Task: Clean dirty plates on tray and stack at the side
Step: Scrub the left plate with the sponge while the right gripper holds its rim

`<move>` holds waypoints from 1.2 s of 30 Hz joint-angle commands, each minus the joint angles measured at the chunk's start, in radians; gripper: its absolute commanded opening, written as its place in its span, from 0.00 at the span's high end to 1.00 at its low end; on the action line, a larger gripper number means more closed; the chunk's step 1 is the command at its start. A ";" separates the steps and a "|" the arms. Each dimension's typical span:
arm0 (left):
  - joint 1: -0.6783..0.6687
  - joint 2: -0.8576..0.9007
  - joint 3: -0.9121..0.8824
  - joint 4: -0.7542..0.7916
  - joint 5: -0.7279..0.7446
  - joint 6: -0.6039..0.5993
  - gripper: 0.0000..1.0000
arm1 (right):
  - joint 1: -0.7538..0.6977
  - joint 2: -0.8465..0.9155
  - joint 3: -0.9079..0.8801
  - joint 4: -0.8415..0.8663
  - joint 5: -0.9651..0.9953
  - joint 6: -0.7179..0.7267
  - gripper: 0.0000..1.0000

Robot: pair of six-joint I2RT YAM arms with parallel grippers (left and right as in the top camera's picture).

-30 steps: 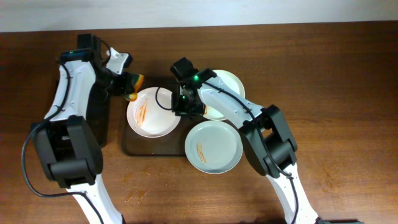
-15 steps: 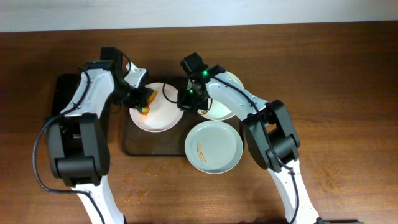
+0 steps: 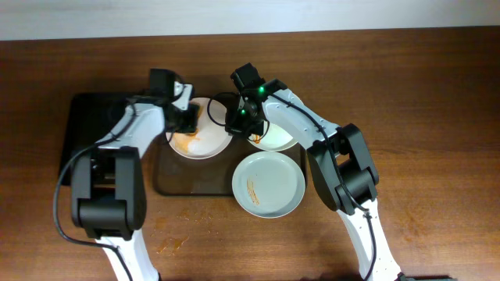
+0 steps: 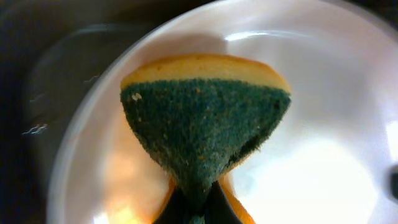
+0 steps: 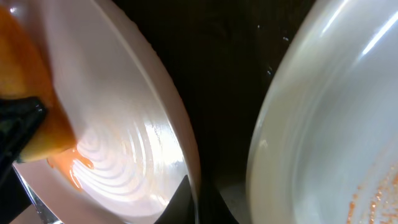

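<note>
Now my left tool (image 3: 188, 119), shut tight on the sponge (image 4: 205, 124), has slid onto the white plate (image 3: 205, 144) on the tray (image 3: 187, 184). My right tool (image 3: 238, 122) pinches its rim, so I think scrubbing can start.

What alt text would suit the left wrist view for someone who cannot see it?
A sponge, green scouring face toward the camera with a yellow layer behind, is pinched by the left fingers at the bottom edge, over a white plate. An orange smear shows lower left; the dark tray lies beyond.
</note>
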 commanded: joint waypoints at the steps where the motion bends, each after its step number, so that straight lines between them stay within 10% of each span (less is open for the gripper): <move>1: -0.055 0.029 -0.010 0.070 -0.191 -0.072 0.99 | 0.006 0.016 -0.003 -0.008 -0.003 -0.019 0.96; 9: -0.064 0.059 0.008 -0.167 -0.379 -0.154 0.99 | 0.008 0.016 -0.003 -0.011 -0.003 -0.027 0.96; 15: -0.058 0.059 0.200 -0.546 -0.153 -0.076 0.99 | 0.009 0.016 -0.003 -0.018 -0.010 -0.027 0.96; 22: -0.053 0.129 0.206 -0.386 0.057 0.023 0.99 | 0.009 0.016 -0.003 -0.024 -0.011 -0.034 0.96; 31: -0.053 0.168 0.208 -0.283 -0.699 -0.319 0.99 | 0.009 0.016 -0.003 -0.026 -0.010 -0.035 0.96; 36: -0.053 0.168 0.208 -0.372 -0.245 -0.008 0.99 | 0.009 0.016 -0.003 -0.027 -0.010 -0.039 0.96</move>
